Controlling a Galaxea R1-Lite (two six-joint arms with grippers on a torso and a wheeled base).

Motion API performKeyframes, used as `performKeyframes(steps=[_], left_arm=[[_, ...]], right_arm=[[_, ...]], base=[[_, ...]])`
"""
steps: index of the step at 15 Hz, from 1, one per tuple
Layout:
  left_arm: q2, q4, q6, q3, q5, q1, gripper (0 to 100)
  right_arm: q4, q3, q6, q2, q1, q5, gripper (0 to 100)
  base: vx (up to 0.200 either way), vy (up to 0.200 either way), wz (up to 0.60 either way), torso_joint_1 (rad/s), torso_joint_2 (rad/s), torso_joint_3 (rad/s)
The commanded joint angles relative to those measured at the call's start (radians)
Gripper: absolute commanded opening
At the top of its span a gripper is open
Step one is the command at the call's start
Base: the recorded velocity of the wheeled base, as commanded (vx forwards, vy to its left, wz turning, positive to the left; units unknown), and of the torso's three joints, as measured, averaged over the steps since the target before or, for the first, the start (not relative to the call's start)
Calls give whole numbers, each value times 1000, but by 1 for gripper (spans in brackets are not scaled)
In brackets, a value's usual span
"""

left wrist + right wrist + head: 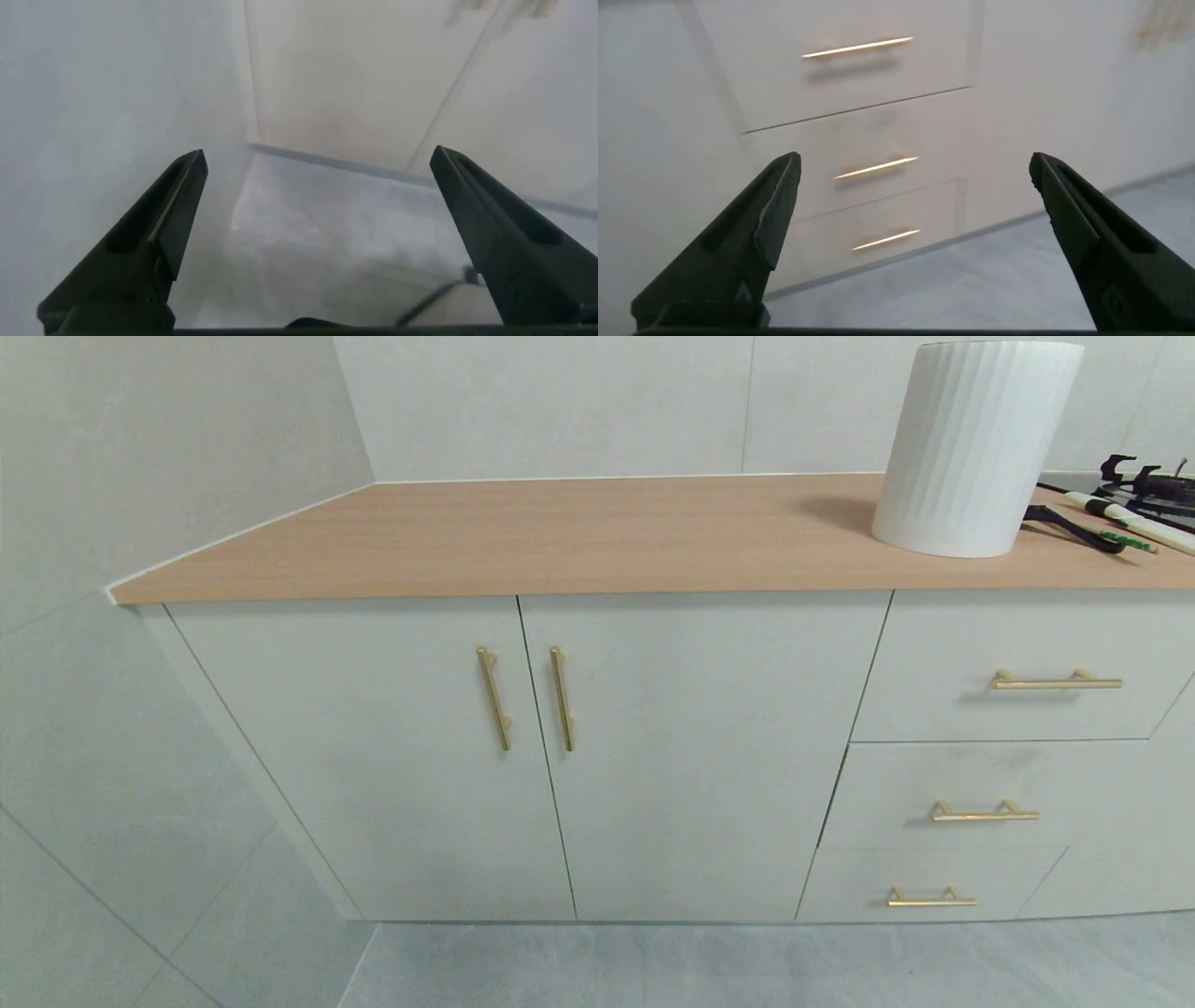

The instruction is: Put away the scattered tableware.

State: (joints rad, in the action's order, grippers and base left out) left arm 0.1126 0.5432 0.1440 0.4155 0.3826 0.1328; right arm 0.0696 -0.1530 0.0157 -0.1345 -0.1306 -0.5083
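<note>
While left end effector point(318, 157) and right end effector point(913, 161) hang released, empty, facing the cabinet point(700, 756), utensils point(1132, 523) lie on the tabletop point(560, 537) just beside the holder point(976, 448): probably light, stiff, slippery, so pinch mid-handle.

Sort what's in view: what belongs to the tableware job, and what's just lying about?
Job: utensils at the right end of the countertop; white ribbed container beside them, likely their holder.
Probably not the job: cabinet doors, drawers, floor.
</note>
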Motion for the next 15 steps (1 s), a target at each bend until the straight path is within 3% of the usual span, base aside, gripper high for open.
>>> performKeyframes(steps=[1, 3, 4, 5, 6, 7, 9, 11, 13, 15], left_arm=[[-59, 0, -6, -52, 22, -117, 100], [-111, -22, -44, -144, 32, -140, 100], [-113, -66, -37, -176, 32, -140, 100], [-113, -195, -47, -235, -27, -140, 100], [-113, -319, -93, -294, -126, -140, 100], [-113, -404, -143, -330, -186, -140, 100], [-113, -477, -198, -365, -278, -140, 100], [-113, -485, -184, -371, -355, -140, 100], [-113, -540, -196, -416, -366, -140, 100], [-113, -537, -189, -414, -366, -140, 100]], right_arm=[[-4, 49, -25, 105, 131, 7, 100], [16, 105, -77, 134, 135, 37, 100], [41, 127, -76, 134, 135, 39, 100], [44, 153, -69, 134, 135, 79, 100], [-1, 153, -40, 134, 135, 159, 100], [-19, 153, -34, 133, 135, 200, 100], [-19, 153, -43, 133, 132, 229, 100], [-17, 153, -51, 125, 129, 324, 100], [-16, 151, -91, 125, 128, 410, 100], [-27, 151, -69, 134, 129, 582, 100]], base=[[0, 0, 0, 0, 0, 0], [0, 0, 0, 0, 0, 0], [0, 0, 0, 0, 0, 0], [0, 0, 0, 0, 0, 0], [0, 0, 0, 0, 0, 0], [0, 0, 0, 0, 0, 0], [0, 0, 0, 0, 0, 0], [0, 0, 0, 0, 0, 0], [0, 0, 0, 0, 0, 0], [0, 0, 0, 0, 0, 0]])
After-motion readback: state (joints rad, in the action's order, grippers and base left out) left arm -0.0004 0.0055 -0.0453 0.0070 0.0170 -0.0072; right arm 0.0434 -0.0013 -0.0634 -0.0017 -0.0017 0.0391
